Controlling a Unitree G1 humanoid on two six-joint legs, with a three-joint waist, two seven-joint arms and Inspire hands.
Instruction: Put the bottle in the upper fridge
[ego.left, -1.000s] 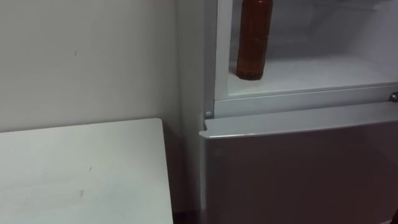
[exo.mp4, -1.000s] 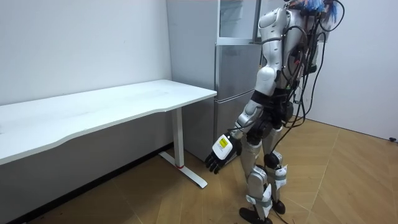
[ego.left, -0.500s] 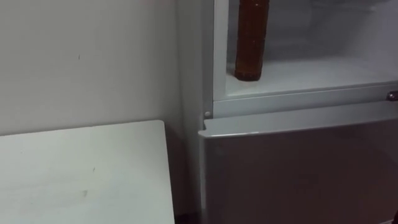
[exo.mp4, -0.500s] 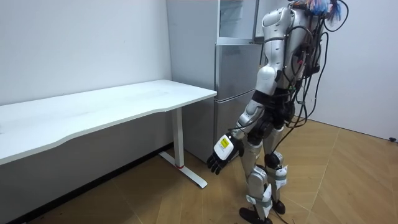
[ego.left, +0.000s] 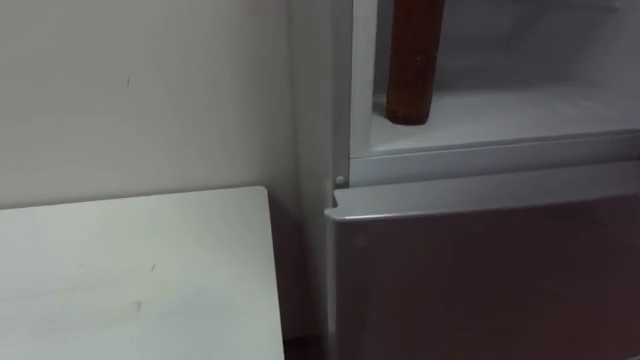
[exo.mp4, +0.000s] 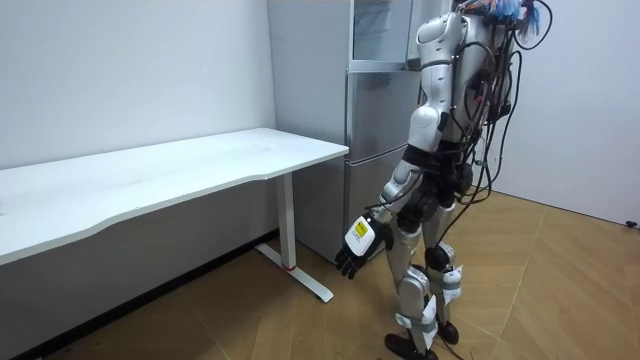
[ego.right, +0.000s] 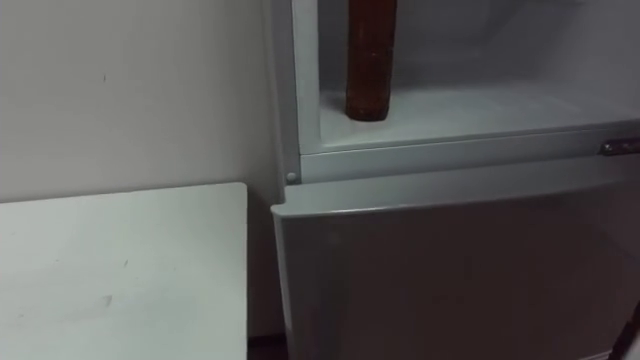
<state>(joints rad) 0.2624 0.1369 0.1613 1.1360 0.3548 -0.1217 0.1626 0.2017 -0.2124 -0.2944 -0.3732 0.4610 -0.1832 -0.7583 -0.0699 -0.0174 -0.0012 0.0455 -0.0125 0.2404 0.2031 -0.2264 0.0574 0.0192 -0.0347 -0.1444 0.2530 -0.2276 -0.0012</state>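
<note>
Hardly anything but the right hand has moved in the last second: the left hand hangs where it hung, low at the robot's side, and the robot's upper body has swayed only a touch; the eye views have slid slightly, which is the camera's own shift, not the things'. That hand has slack fingers, loosely apart and pointing down, and holds nothing; the right hand I cannot place, so I say nothing of its fingers.

Outward from the hand, the robot stands upright close before the fridge, facing it; the table runs off toward 9 o'clock in the room view, its end just beside the fridge's side.

In the left eye view the bottle stands at 1 o'clock, upright on the shelf of the upper compartment, near the compartment's left wall and a little back from the front lip; its top runs out of the picture; nothing touches it. Below it, at 5 o'clock, is the shut lower door; the table's corner fills 7 o'clock; bare wall takes 10 o'clock.

As I judge it, the placing step is done and the bottle is released; what is left is at most the finish. The next move probably calls for closing the upper compartment without knocking the bottle; where its door stands I cannot tell.
</note>
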